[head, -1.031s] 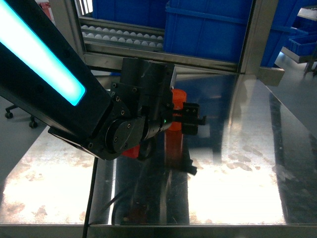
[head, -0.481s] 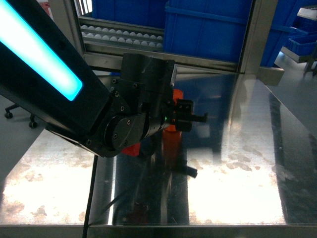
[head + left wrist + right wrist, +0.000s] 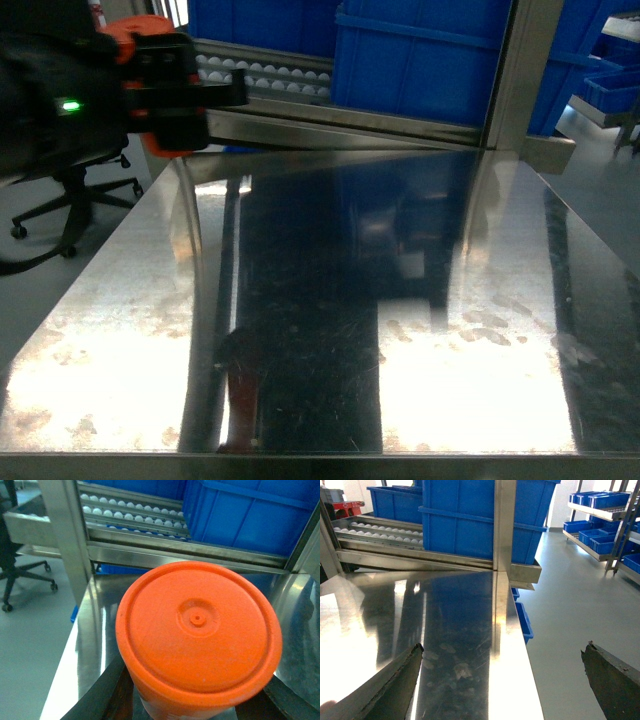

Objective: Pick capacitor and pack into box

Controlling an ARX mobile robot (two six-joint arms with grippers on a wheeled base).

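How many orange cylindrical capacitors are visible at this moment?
1. The orange capacitor is held between the left gripper fingers, up at the steel table far-left corner. No other shows, though the arm may hide part of the scene.

Left hand [image 3: 190, 100] raised, gripping; right hand [image 3: 500, 680] spread wide.
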